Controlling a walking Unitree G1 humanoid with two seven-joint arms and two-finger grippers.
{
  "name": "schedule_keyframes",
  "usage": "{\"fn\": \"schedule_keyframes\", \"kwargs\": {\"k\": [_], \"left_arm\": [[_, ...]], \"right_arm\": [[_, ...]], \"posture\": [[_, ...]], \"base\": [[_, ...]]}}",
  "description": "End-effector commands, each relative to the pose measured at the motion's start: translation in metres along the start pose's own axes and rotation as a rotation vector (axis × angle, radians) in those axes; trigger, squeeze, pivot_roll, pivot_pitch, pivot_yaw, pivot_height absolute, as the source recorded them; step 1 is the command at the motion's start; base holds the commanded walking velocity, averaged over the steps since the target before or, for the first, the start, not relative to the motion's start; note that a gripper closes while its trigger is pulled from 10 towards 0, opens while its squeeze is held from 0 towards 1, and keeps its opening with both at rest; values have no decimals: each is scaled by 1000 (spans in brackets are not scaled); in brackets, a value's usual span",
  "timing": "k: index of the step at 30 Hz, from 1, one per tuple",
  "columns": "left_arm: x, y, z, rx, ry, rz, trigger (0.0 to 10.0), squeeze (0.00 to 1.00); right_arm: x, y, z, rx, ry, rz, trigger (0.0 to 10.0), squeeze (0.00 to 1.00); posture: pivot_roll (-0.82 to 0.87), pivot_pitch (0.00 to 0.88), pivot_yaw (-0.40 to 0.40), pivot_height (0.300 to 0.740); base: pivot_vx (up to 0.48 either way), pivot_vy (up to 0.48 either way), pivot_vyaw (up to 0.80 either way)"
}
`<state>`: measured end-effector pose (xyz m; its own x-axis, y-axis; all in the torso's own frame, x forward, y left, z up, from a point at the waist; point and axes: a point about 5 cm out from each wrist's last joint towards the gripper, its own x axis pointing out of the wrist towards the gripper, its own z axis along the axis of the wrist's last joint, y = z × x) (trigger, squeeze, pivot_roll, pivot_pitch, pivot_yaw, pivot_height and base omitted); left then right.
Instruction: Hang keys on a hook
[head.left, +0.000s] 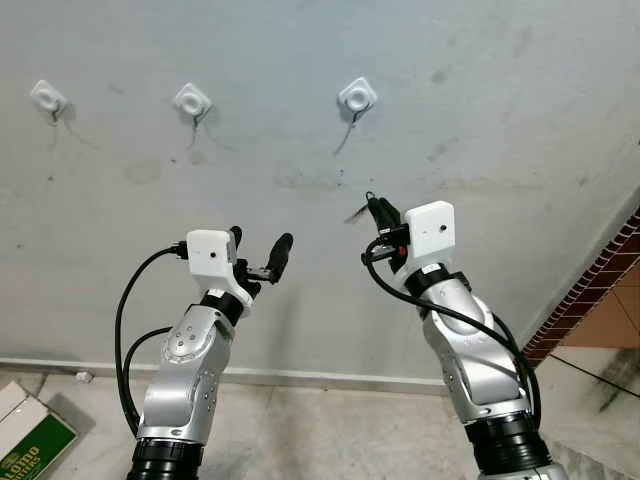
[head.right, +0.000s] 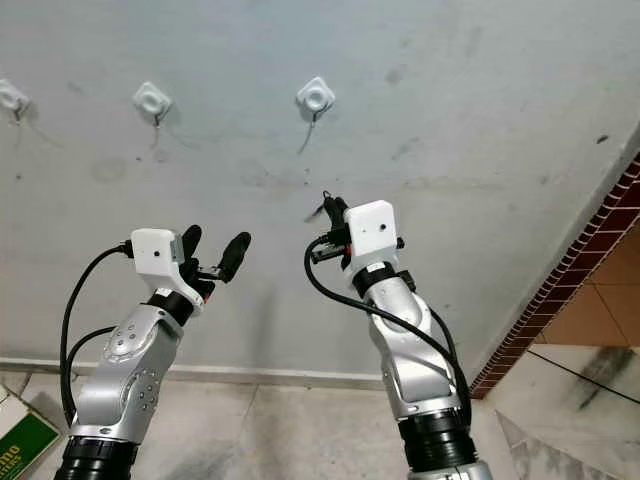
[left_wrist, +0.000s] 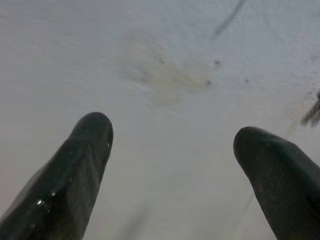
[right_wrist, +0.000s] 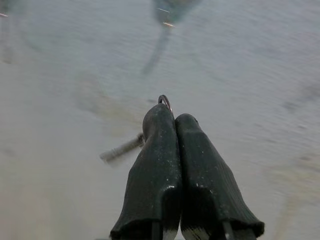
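Observation:
Three white hooks are stuck on the grey wall: a left hook (head.left: 47, 96), a middle hook (head.left: 192, 99) and a right hook (head.left: 357, 95). My right gripper (head.left: 374, 209) is raised below the right hook, shut on the keys (right_wrist: 131, 144). The key ring (right_wrist: 164, 100) pokes out past its fingertips and a key sticks out to the side. The right hook (right_wrist: 167, 11) is blurred in the right wrist view, some way beyond the ring. My left gripper (head.left: 260, 244) is raised lower, open and holding nothing, its fingers (left_wrist: 82, 160) pointed at bare wall.
A stained patch (left_wrist: 167, 75) marks the wall ahead of the left gripper. A brick-red tiled wall edge (head.left: 590, 285) runs down on the right. A green and white box (head.left: 30, 435) lies on the floor at the lower left. A skirting line (head.left: 320, 378) meets the tiled floor.

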<state>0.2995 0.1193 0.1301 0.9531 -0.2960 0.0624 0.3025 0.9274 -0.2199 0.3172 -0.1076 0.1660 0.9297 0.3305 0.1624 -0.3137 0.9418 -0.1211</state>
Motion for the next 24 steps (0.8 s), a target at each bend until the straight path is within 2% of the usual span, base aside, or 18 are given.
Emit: {"fn": "schedule_keyframes", "kwargs": {"k": [1,11,15,24], "left_arm": [[-3,-1,-1,14,7,-9,10000,0],[-3,1,2,19,-4,-3,10000,0],[-3,6,0,13,23,41,10000,0],[-2,4,-1,19,26,29,10000,0]], "right_arm": [[-2,-2,2,1,-8,-13,10000,0],[0,10,3,-12,-18,40,10000,0],[-2,8,3,-13,-15,36,10000,0],[-1,8,3,-12,-14,30,10000,0]], "posture": [[-20,27,64,740],[-15,31,67,740],[-16,35,68,740],[-17,36,71,740]], "base": [[0,0,0],[0,0,0],[0,0,0],[0,62,0]]}}
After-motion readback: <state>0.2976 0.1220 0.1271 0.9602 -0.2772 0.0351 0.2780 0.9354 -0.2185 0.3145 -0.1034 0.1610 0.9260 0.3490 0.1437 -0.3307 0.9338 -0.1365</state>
